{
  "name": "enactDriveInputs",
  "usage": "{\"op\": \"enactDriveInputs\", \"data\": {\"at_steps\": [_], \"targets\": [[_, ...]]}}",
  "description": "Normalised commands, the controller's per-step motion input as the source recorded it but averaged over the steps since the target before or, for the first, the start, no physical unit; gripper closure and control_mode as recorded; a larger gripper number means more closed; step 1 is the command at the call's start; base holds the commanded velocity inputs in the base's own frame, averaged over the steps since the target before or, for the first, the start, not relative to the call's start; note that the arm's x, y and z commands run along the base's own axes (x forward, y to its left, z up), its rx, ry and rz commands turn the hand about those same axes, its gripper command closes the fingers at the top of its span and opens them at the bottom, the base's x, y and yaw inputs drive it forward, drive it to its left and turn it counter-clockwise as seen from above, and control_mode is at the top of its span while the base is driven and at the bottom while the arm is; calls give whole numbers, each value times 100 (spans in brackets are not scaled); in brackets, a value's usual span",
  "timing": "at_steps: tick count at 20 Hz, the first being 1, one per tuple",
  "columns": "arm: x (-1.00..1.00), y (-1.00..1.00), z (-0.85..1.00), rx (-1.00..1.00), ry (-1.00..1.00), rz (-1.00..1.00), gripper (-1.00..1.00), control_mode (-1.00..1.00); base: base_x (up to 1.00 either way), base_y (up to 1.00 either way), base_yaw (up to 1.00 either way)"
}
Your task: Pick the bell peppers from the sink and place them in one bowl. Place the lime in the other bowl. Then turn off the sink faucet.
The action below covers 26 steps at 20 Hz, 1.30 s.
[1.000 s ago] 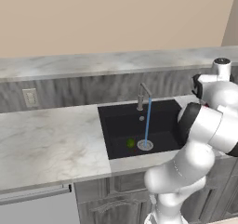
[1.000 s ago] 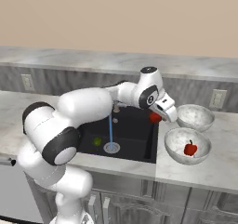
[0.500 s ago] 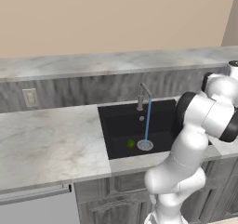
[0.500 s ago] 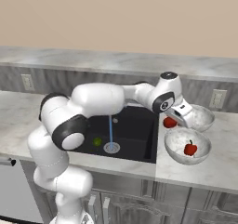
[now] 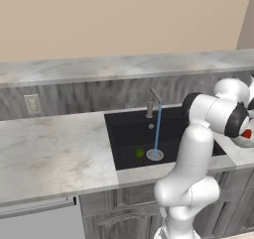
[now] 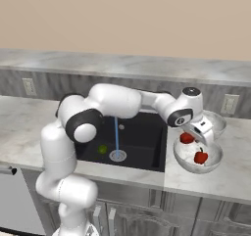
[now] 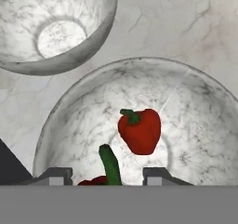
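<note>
Hand view, claw: gripper (image 7: 106, 174) closed on the second bell pepper (image 7: 95, 180), whose green stem rises between the two dark tips; it hangs directly over the near bowl (image 7: 204, 121).
Right base view, claw: gripper (image 6: 195, 133) sits just above the rim of the near bowl (image 6: 182, 156), with a red pepper (image 6: 187, 137) at its tips.
Held pepper, condition: glossy red, only its top edge and thick green stem are visible, so I cannot judge its full shape.
First pepper: bell pepper (image 7: 140, 130) lies in the bottom of the near bowl, just ahead of the claw; lumpy, shiny red, short green stem, far smaller than the bowl. Also seen at (image 6: 200, 156).
Far bowl: other bowl (image 7: 60, 25) stands beyond the claw, just beside the near bowl; speckled grey-white, nothing in it. Its rim shows at (image 6: 220, 123).
Lime: lime (image 6: 102, 149) lies well away from the claw on the floor of the black sink (image 6: 147, 154), near the drain; small, round, green. Also at (image 5: 139, 153).
Faucet: sink faucet (image 5: 153, 100) stands behind the basin, far from the claw; a blue stream falls from its spout.
Progress, judged: one pepper placed, the second over the bowl but not yet released.
Outstanding, judged: release the pepper, move the lime to the far bowl, shut off the water.
</note>
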Motion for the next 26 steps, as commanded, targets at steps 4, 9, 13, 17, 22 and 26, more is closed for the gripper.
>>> {"op": "enactDriveInputs", "data": {"at_steps": [4,9,13,17,22,26], "targets": [[7,-24,-28,4,0,0,100,-100,0,0,0],[17,-4,-25,1,3,0,-100,-100,0,0,0],[22,0,-18,0,4,0,-100,-100,0,0,0],[22,0,-16,0,3,0,-100,-100,0,0,0],[7,-16,-8,1,2,0,-100,-100,0,0,0],[-17,-19,14,0,1,0,-100,-100,0,0,0]]}}
